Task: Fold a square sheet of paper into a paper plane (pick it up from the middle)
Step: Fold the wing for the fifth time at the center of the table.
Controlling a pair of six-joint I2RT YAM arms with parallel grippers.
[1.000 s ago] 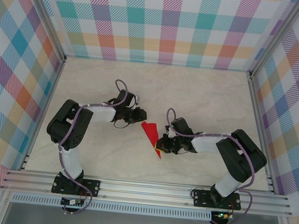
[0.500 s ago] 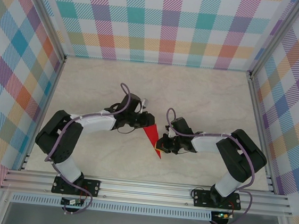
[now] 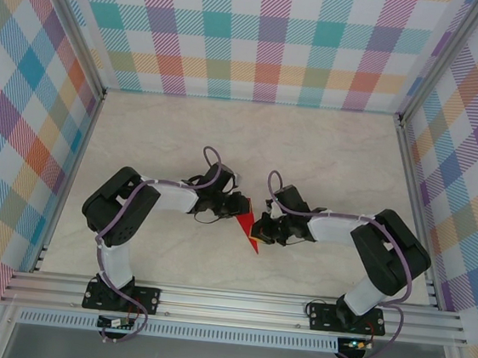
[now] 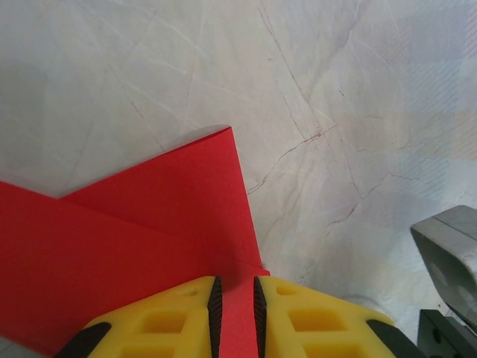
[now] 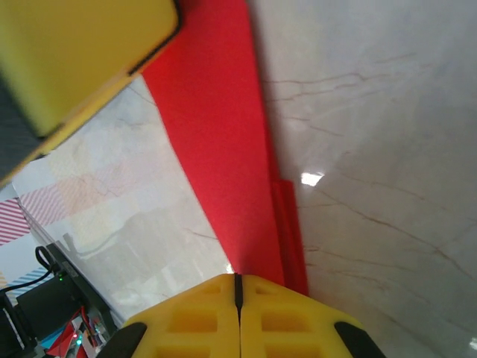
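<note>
The folded red paper sits mid-counter, slightly toward the near edge. My right jaws are closed tight on its edge. My left jaws stand a slit apart with red in the gap. I cannot tell whether they pinch it.

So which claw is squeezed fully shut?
The right gripper: its yellow fingers meet on the red paper, while the left gripper shows a gap.
</note>
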